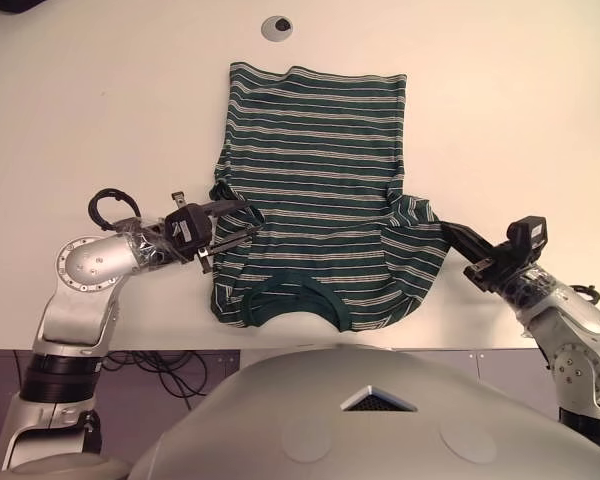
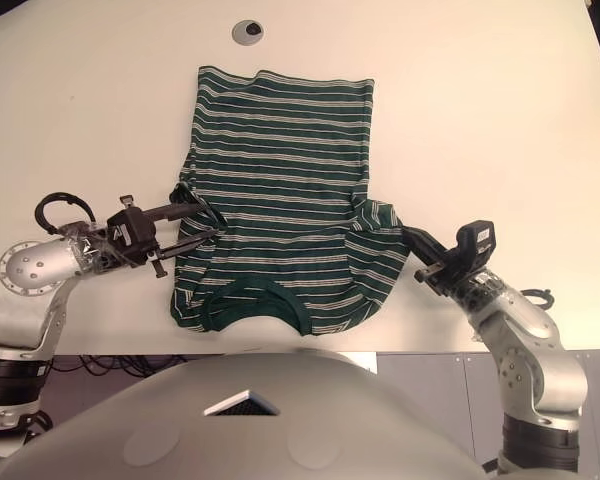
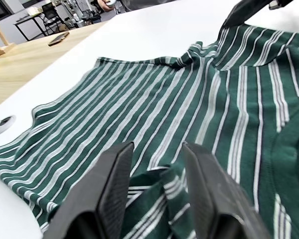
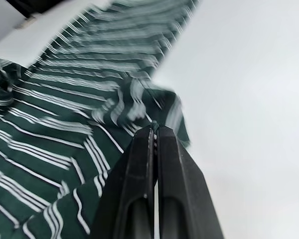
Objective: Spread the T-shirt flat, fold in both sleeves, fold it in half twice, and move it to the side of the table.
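The T-shirt (image 1: 315, 190) lies on the white surface (image 1: 520, 120), collar (image 1: 290, 292) nearest the robot and hem at the far end. The left gripper (image 1: 248, 219) is at the shirt's left side, its fingers spread narrowly on either side of the bunched left sleeve (image 3: 154, 184). The right gripper (image 1: 448, 230) has its fingers pressed together at the right sleeve's edge; whether they pinch cloth is unclear. Beyond the hem is a round grommet (image 1: 277, 27).

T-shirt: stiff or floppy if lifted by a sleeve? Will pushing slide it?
Likely floppy: the T-shirt bunches and wrinkles at both sleeves. Probably light: thin cloth, lying flat. Pushed across the table, it would probably crumple rather than slide.
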